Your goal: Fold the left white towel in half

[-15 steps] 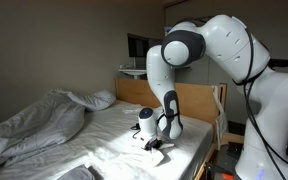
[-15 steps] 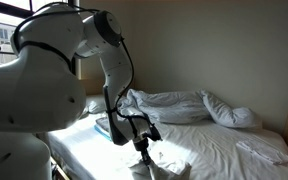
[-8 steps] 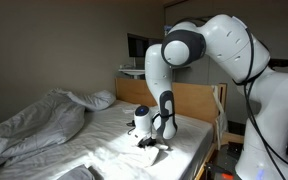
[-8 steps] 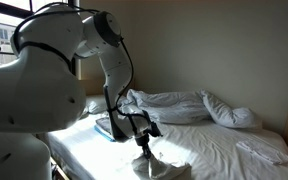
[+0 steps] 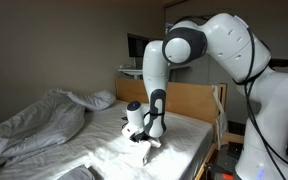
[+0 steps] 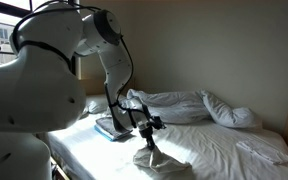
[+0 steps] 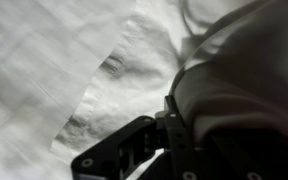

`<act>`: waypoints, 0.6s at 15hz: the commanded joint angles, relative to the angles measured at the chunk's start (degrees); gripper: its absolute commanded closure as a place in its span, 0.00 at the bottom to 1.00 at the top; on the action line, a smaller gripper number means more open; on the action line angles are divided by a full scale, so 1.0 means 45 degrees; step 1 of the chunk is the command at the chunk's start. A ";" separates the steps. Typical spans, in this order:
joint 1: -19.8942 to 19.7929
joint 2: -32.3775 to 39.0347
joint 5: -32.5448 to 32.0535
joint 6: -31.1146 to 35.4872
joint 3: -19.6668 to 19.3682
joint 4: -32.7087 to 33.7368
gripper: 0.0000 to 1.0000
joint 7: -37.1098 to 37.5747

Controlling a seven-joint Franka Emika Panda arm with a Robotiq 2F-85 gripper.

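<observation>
The left white towel (image 6: 154,160) lies near the bed's edge, with one edge pulled up into a peak under my gripper (image 6: 149,137). In both exterior views the gripper (image 5: 145,138) hangs above the mattress, shut on the towel's raised edge (image 5: 150,149). In the wrist view the lifted towel (image 7: 239,85) drapes over the dark fingers (image 7: 149,140), with the flat white sheet (image 7: 44,70) beneath. The fingertips themselves are hidden by cloth.
A big rumpled duvet (image 5: 34,122) (image 6: 189,105) fills the bed's far side. A second white towel (image 6: 264,150) lies at the far corner. A blue flat item (image 6: 109,128) sits by the pillow. A wooden headboard (image 5: 199,100) stands behind the arm.
My gripper has risen and moved across the bed away from the edge, pulling the towel's edge up and over with it.
</observation>
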 commanded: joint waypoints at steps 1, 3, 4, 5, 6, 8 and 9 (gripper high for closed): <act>0.0191 0.0047 0.1329 -0.0071 -0.0085 -0.0001 0.92 -0.0912; 0.0264 0.0215 0.2096 -0.0265 -0.0086 0.0009 0.92 -0.1458; 0.0275 0.0235 0.2127 -0.0276 -0.0086 0.0009 0.92 -0.1458; 0.0276 0.0234 0.2129 -0.0276 -0.0086 0.0003 0.92 -0.1458; 0.0276 0.0234 0.2129 -0.0276 -0.0091 -0.0001 0.92 -0.1457; 0.0535 0.0175 0.2047 0.0011 -0.0381 -0.0170 0.92 -0.1316; 0.0614 0.0168 0.2023 0.0058 -0.0475 -0.0258 0.92 -0.1278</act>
